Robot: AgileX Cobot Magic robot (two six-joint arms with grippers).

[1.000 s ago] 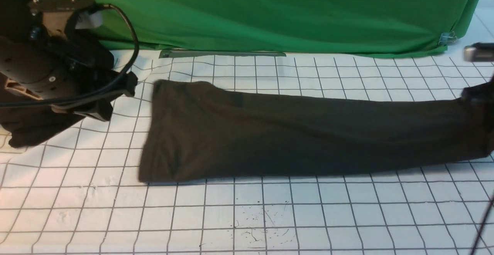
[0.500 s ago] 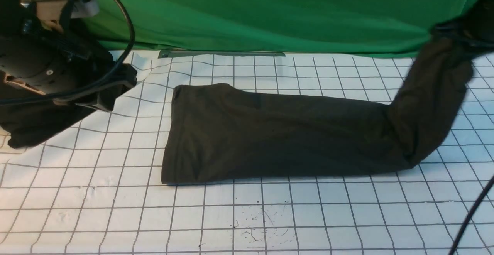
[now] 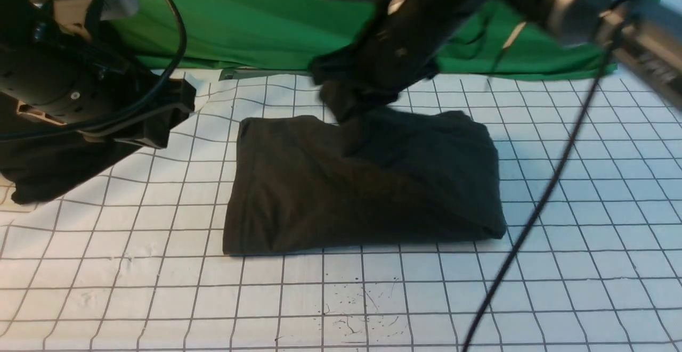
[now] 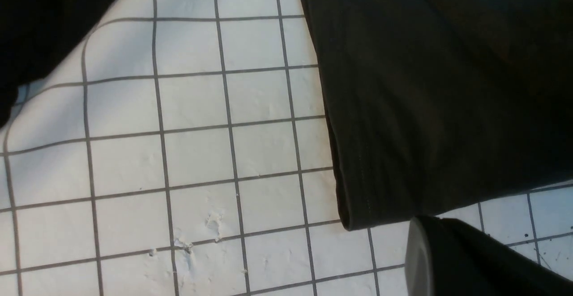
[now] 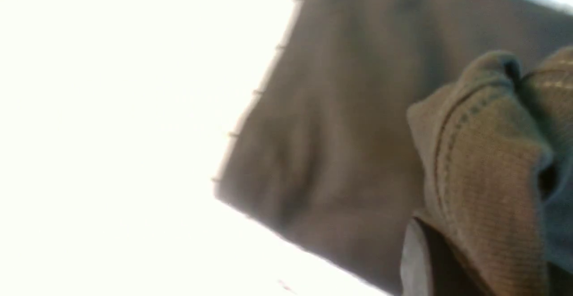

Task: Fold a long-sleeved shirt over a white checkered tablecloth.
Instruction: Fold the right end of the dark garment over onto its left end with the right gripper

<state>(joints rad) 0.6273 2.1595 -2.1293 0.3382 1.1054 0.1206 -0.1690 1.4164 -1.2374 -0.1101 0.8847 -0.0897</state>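
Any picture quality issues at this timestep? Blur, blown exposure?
Front view: right arm smeared by motion blur, long-sleeved shirt and white checkered tablecloth sharp. Left wrist view: crisp, even light, grid lines clear. Right wrist view: tablecloth blown out to white, grid lost, shirt soft and brownish.

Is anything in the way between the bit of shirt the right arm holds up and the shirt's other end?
Nothing visible. The right end effector grips the shirt by its lifted end, above the middle; the flat part out to the left edge is bare. The left arm sits beyond that edge.
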